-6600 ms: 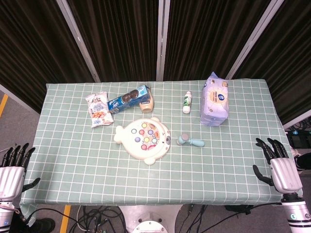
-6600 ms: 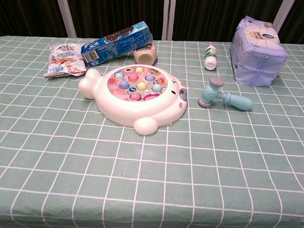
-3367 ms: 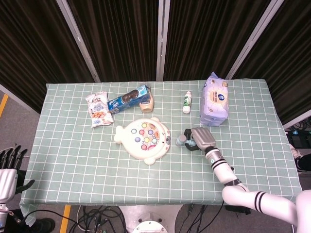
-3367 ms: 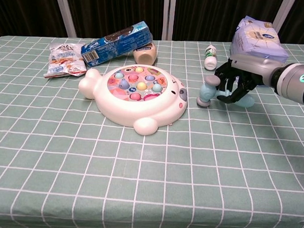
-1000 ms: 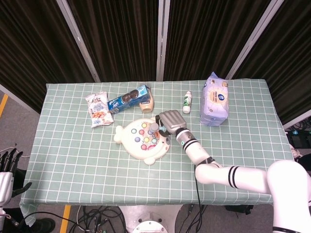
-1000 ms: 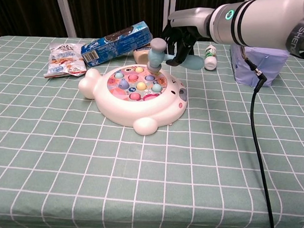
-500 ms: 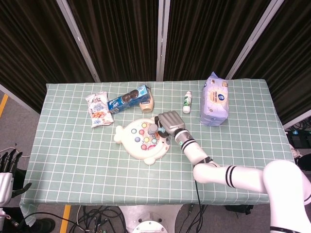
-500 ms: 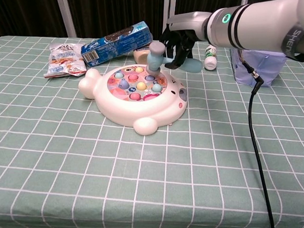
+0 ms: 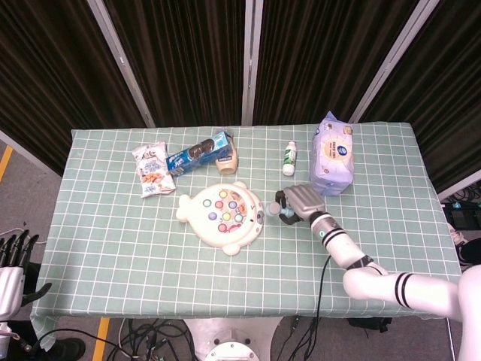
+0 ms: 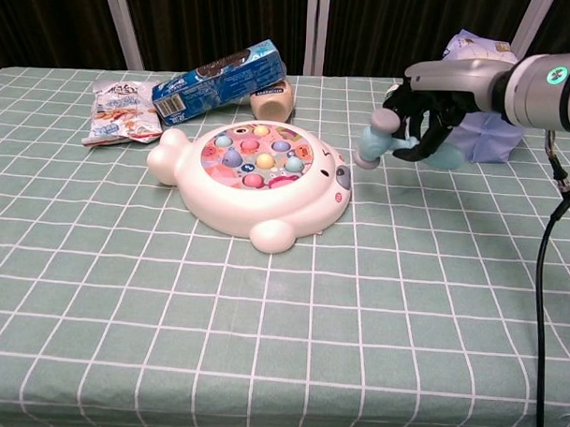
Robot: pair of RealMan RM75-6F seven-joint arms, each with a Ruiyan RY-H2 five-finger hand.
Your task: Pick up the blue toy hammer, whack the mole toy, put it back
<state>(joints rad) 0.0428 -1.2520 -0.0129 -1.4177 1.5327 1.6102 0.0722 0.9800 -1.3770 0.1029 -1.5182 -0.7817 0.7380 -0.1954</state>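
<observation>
Fingers (image 10: pixel 412 113) of the right hand (image 10: pixel 421 115) curled around the blue toy hammer's (image 10: pixel 381 140) handle, holding it clear of the table (image 10: pixel 262 325) at 3 o'clock from the mole toy (image 10: pixel 258 180), its head toward the toy. Left hand (image 9: pixel 10 282) hung off the table's 8 o'clock corner, fingers spread and holding nothing.

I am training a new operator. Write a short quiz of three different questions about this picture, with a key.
1. True or false: the right hand holds the hammer above the table.
2. The hammer head is now: A) over the mole toy, B) right of it, C) on the tissue pack.
3. Which thing leans on the small cup?

Key: 1 true. 2 B. 3 the blue cookie box.
</observation>
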